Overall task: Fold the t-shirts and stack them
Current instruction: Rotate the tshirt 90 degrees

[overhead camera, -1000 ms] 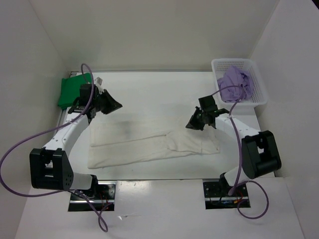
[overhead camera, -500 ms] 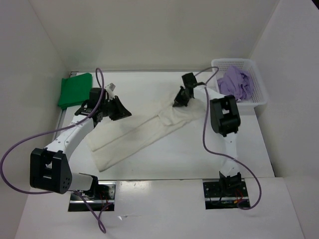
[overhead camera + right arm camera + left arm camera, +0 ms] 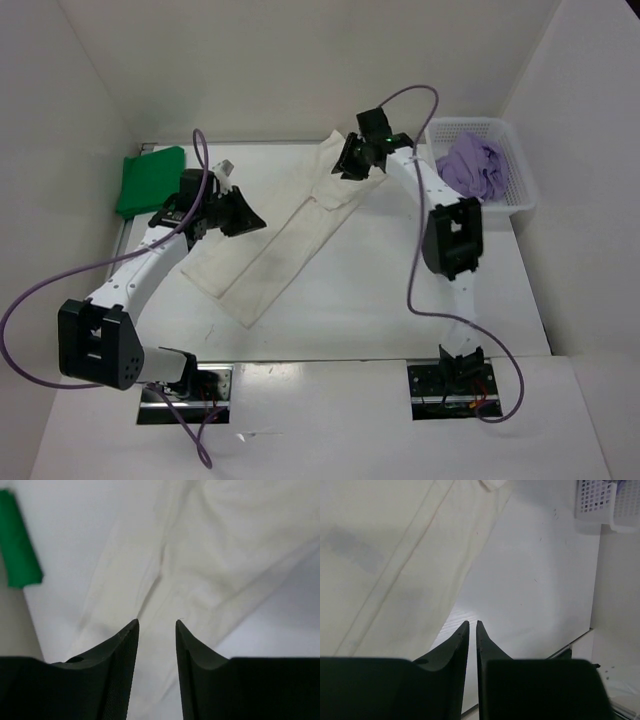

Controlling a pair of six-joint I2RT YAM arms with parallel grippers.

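Observation:
The white t-shirt [image 3: 290, 230] lies folded into a long strip, running diagonally from the far middle of the table toward the near left. My right gripper [image 3: 350, 160] hovers over its far end, open, with cloth [image 3: 210, 555] under the fingers and nothing between them [image 3: 156, 622]. My left gripper [image 3: 250, 215] sits at the strip's left edge, jaws almost touching [image 3: 472, 623], with only bare table in the slit; the shirt [image 3: 395, 555] lies just right of it. The green t-shirt [image 3: 150, 180] rests folded at the far left. The purple t-shirt [image 3: 472, 168] is bunched in the basket.
The white perforated basket [image 3: 520, 190] stands at the far right corner, also seen in the left wrist view [image 3: 600, 500]. White walls enclose the table on three sides. The green shirt [image 3: 17, 545] shows at the left edge of the right wrist view.
My right gripper dragged the white shirt's right end to the far side, swinging the strip diagonal, then opened and let it go. The left gripper barely shifted.

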